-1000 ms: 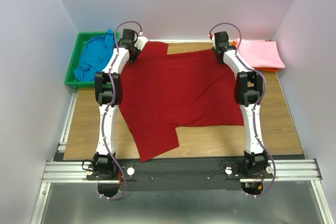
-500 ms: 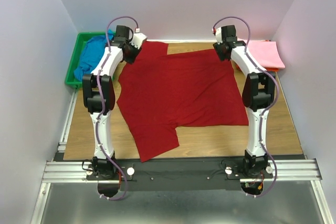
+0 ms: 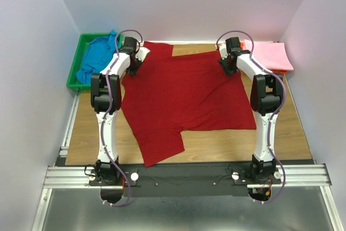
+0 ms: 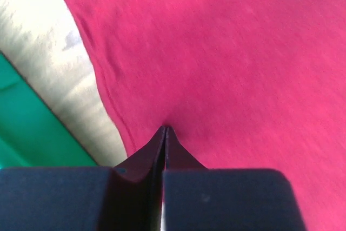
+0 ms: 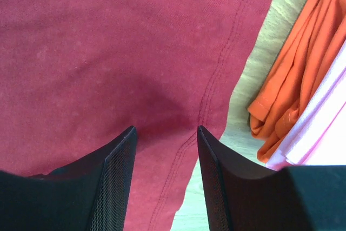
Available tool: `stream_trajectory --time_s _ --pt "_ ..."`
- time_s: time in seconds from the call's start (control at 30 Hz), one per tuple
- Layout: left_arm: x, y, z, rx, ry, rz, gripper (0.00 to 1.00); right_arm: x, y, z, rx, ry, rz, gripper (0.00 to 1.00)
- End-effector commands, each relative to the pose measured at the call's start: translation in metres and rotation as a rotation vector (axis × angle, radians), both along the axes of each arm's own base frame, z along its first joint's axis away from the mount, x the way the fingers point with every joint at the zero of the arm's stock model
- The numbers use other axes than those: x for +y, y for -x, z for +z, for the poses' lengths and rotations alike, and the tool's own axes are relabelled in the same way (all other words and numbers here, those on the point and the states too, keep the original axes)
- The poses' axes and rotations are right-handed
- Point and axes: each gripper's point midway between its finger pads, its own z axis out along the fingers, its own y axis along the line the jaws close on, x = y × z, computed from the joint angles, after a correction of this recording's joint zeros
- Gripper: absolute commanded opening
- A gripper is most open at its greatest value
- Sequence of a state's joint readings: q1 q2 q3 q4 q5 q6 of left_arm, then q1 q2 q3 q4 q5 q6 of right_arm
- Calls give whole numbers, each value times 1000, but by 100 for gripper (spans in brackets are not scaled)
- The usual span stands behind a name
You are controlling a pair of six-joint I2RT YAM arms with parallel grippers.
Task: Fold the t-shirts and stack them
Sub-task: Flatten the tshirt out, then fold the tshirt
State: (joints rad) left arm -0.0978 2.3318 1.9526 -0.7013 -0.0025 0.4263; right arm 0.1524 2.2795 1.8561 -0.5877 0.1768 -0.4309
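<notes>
a: a wooden table (image 3: 292, 128) boxed in by pale walls (image 3: 189, 4), seen from above. what fills the middle of the frame?

b: the dark red t-shirt (image 3: 184, 96), spread flat and unfolded across the centre, one sleeve reaching toward the lower left of the frame.

a: and the arms?

b: both reach to the shirt's far edge. the left gripper (image 4: 165, 131), at the upper left of the cloth, has its fingers pressed tightly together right at the shirt's side edge, with the cloth lying smooth under the tips; it appears to hold nothing. the right gripper (image 5: 165, 131), at the upper right corner of the cloth, has its fingers spread apart with nothing between them, poised just above the stitched hem.

a: the other shirts?

b: the bright blue t-shirt (image 3: 96, 60) lies bunched in the green bin (image 3: 73, 77) at the upper left of the frame. the light pink t-shirt (image 3: 268, 55) sits folded at the upper right, on top of an orange layer (image 5: 286, 79) just beside the red hem, with a strip of bare wood between them.
</notes>
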Motion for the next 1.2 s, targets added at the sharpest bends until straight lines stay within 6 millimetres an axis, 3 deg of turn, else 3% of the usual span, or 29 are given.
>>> stream_trajectory --time_s 0.0,0.17,0.3,0.33,0.37,0.53,0.6,0.67,0.73,0.77,0.8,0.83,0.87,0.93,0.97,1.0,1.03,1.07,1.17 --pt "15 -4 -24 41 -64 32 3 6 4 -5 24 -10 32 55" --pt "20 -12 -36 54 -90 27 0 -3 6 -39 85 39 23 53" --pt "27 -21 -43 61 -117 19 0 -3 5 -46 91 40 14 53" --pt "27 -28 -37 44 -122 19 0 -4 4 -46 91 40 11 53" --pt "31 -29 -46 55 -142 17 0 -4 2 -45 85 45 9 53" --pt "33 -58 -28 -34 -166 -3 0 -8 -4 -54 86 73 -5 53" --pt "34 -65 -21 -61 -174 -21 0 -5 -4 -52 84 52 -3 53" --pt "25 -72 -6 -102 -143 -56 5 2 -6 -34 58 11 7 56" --pt "16 -72 7 -125 -106 -100 19 9 -2 -16 47 -29 17 58" --pt "4 -72 35 -171 -47 -138 31 16 -3 10 7 -67 38 61" --pt "-4 -67 43 -179 -18 -171 38 19 2 24 0 -83 49 65" --pt "-14 -65 79 -240 31 -205 46 24 5 50 -33 -119 74 71" --pt "-20 -60 93 -260 53 -228 49 27 8 66 -50 -128 94 75" --pt "-33 -38 128 -291 109 -302 59 26 27 79 -31 -135 117 83" --pt "-37 -29 138 -298 122 -326 60 34 35 89 -30 -170 161 85" --pt "-42 -17 144 -293 135 -365 62 35 44 113 -63 -171 200 87" --pt "-48 5 132 -238 172 -400 63 36 59 117 -35 -175 228 100" --pt "-49 20 156 -274 168 -442 63 36 75 113 -2 -172 272 100" --pt "-55 77 156 -232 202 -526 64 34 119 125 33 -164 346 100"
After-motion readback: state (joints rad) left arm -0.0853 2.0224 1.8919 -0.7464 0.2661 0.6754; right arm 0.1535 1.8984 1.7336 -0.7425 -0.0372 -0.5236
